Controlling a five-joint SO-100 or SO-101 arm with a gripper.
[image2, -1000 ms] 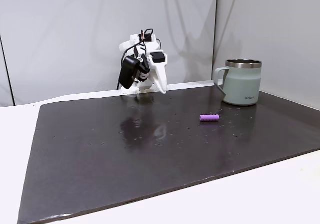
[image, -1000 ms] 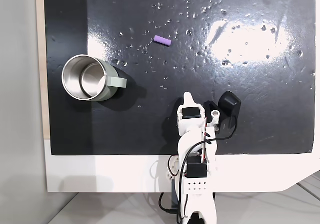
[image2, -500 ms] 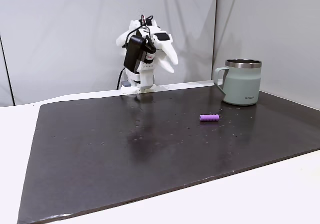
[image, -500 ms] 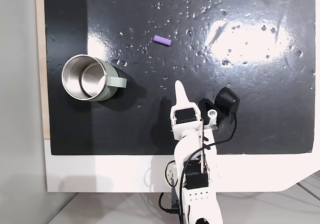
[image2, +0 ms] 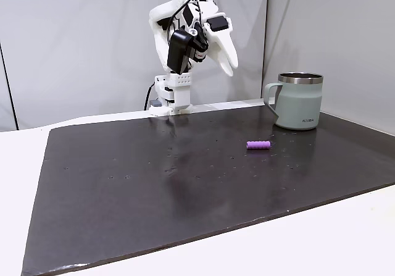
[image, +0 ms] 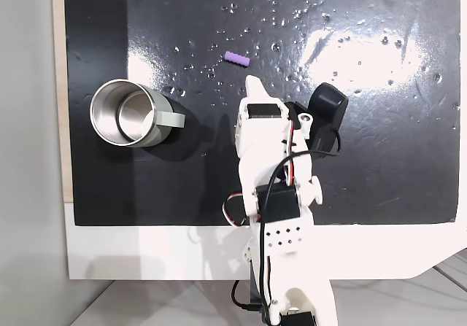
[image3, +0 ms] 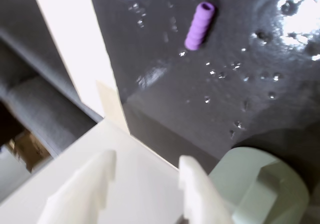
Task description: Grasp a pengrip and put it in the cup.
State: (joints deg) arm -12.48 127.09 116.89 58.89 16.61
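The arm was white printed plastic with black servo blocks, black and red cables, and a perforated base. A black camera sat beside its pointed white fingers.

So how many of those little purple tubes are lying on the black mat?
1. The purple tube lies alone on the black mat, right of the cup in the top-down fixed view, beyond the raised tool.
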